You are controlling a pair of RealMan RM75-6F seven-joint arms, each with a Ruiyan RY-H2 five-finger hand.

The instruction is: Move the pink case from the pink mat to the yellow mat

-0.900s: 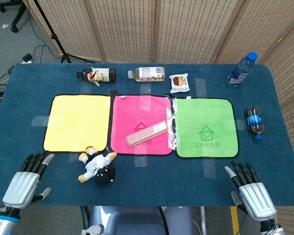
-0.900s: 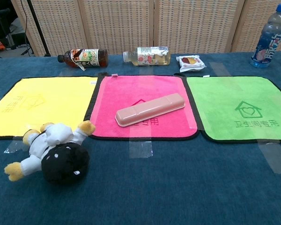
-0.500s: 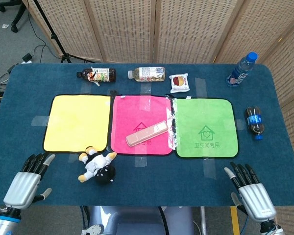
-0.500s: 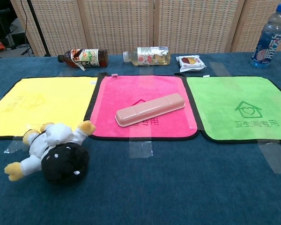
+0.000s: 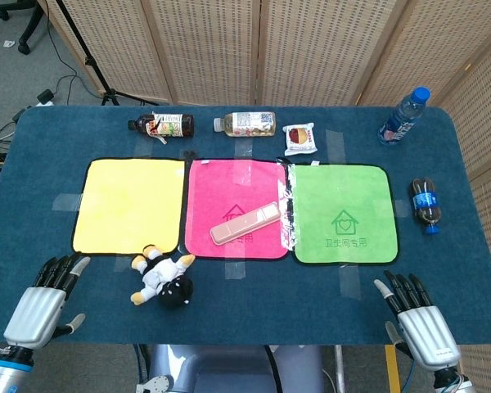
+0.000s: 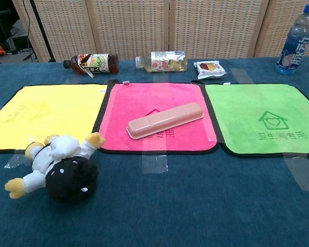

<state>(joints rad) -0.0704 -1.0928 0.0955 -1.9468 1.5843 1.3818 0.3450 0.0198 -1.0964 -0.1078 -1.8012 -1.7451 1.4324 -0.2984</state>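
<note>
Pink case [image 5: 245, 223] lies diagonally on the pink mat [image 5: 221, 182], one of three mats beside the yellow mat [image 5: 123, 196] and green mat [image 5: 352, 196]; left hand [image 5: 41, 307] and right hand [image 5: 417, 323] rest apart-fingered, holding nothing; four bottles, one plush toy [image 5: 164, 278].

The worktop [image 5: 57, 155] was covered in dark blue cloth. Three black-edged mats lay on it: the yellow mat [image 5: 129, 205], the pink mat [image 5: 233, 196] and a green mat [image 5: 344, 214] printed with a darker green house outline. The pink case [image 5: 245, 223] was pale salmon pink. A plush toy [image 5: 162, 277] was white, black and yellow. Both hands [image 5: 38, 305] [image 5: 420, 321] were silver-grey with black fingers.
</note>
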